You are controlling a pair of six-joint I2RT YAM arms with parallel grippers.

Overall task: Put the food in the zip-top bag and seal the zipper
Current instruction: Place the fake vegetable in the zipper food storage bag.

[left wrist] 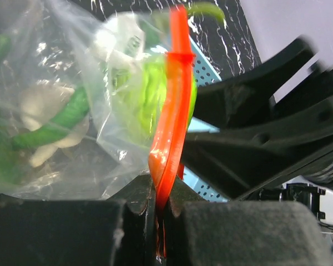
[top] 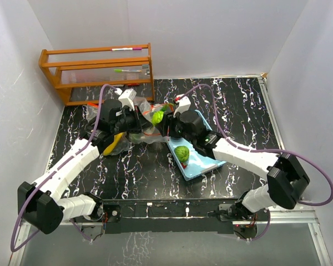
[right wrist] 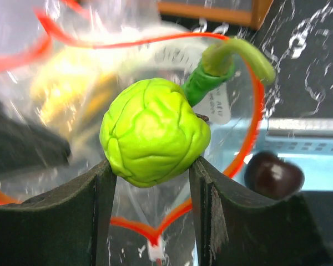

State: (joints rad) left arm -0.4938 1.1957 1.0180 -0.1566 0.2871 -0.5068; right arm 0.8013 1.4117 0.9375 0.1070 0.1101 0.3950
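While the left gripper (left wrist: 157,213) pinches the red-orange zipper strip (left wrist: 175,122) of the limp clear zip-top bag (left wrist: 66,155), the right gripper (right wrist: 151,191) squeezes a wrinkled lime-green toy ball (right wrist: 153,138), apparently light and firm, at that strip's open loop.

Left hand (left wrist: 157,213) pinches zipper (left wrist: 176,105); lime ball (left wrist: 143,91) beside.

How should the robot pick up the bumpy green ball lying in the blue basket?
Grip the lime-green ball across its middle, coming straight down from above. It is round, so two opposite sides give an even hold. It lies in the blue basket with its top uncovered, so nothing blocks the way down.
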